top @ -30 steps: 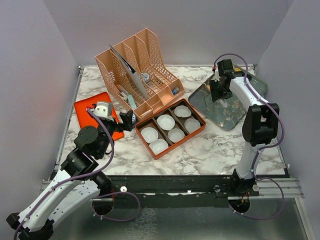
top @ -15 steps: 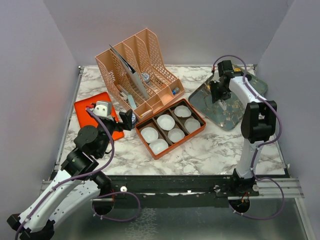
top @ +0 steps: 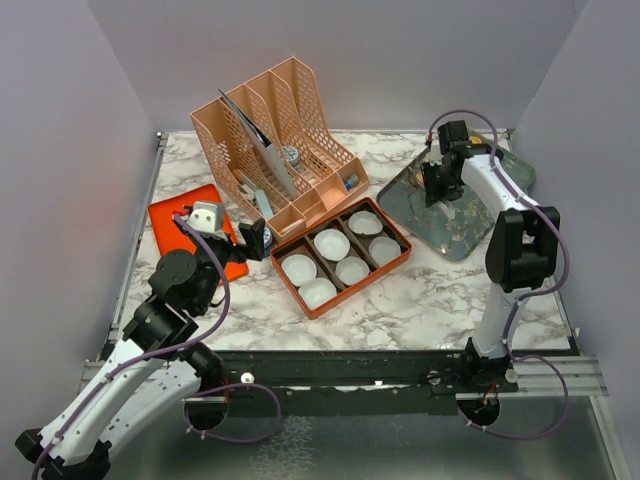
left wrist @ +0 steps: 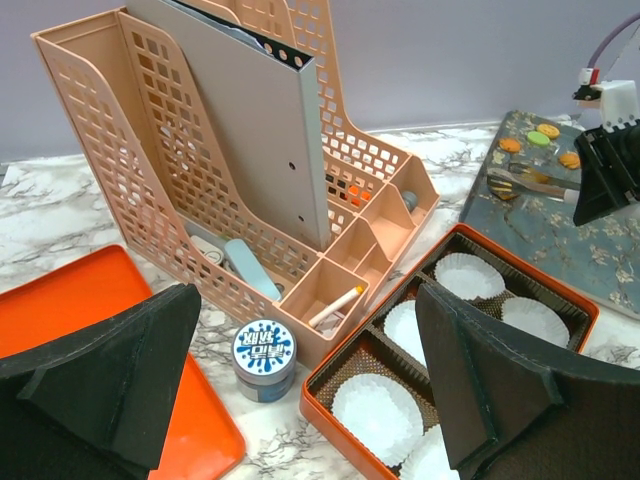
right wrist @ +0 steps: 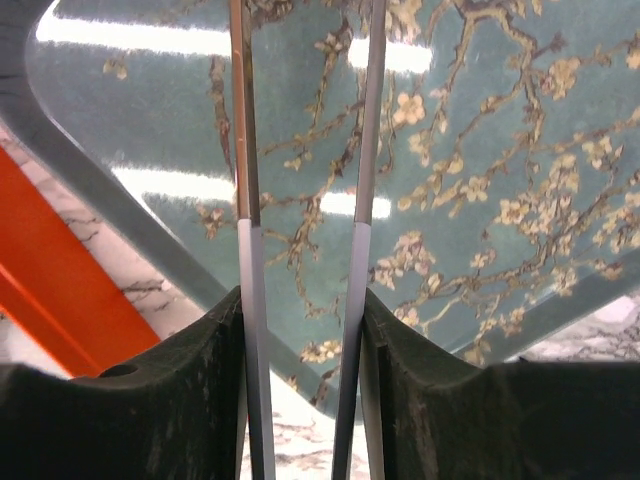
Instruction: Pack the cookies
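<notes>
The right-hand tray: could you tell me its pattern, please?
Teal tray with blossom branches, clearest from right wrist.

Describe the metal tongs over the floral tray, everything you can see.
The tongs are two slim, shiny metal arms, nearly parallel with a gap between, paler near the grip. The right pincer clasps them, one arm against each finger's inner face. They stretch out above the teal blossom-patterned tray; the wrist view cuts off their tips.
</notes>
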`<state>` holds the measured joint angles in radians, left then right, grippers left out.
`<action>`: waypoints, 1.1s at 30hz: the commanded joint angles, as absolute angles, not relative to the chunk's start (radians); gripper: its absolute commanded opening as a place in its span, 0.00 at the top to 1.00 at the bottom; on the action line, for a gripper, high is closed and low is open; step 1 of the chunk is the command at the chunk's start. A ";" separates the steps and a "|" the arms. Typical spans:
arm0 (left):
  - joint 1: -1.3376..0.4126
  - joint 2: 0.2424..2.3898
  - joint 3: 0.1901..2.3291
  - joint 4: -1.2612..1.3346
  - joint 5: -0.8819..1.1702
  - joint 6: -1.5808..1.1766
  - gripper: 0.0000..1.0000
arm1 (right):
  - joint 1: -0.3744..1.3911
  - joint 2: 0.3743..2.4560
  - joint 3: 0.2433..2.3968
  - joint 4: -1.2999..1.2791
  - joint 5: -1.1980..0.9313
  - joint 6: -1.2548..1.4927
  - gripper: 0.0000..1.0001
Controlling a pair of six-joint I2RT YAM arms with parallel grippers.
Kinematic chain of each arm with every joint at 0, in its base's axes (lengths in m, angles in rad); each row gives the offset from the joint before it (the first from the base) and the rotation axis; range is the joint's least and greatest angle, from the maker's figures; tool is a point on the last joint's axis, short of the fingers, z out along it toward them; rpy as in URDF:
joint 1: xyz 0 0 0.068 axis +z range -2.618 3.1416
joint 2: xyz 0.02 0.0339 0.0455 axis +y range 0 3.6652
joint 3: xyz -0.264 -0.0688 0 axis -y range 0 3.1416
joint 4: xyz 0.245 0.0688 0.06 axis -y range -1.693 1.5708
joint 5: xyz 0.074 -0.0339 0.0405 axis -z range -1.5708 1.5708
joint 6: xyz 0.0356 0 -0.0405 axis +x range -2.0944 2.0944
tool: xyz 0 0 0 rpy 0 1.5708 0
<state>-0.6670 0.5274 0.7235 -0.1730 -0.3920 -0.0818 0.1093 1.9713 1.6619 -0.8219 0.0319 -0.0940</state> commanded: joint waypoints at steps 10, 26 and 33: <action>-0.637 0.535 0.707 -0.149 -0.364 -0.093 0.01 | 0.147 1.657 1.483 -0.805 -0.057 -0.003 0.79; -0.598 0.546 0.703 -0.156 -0.358 -0.110 0.01 | 0.529 1.399 1.358 -0.843 -0.004 0.094 0.79; -0.580 0.562 0.704 -0.157 -0.352 -0.116 0.01 | 0.724 1.397 1.334 -0.822 0.040 0.127 0.78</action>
<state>-0.5968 0.5526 0.7212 -0.1730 -0.3779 -0.1070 0.6380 1.4090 1.3369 -0.8265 -0.0021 0.0956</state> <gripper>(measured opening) 0.988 0.427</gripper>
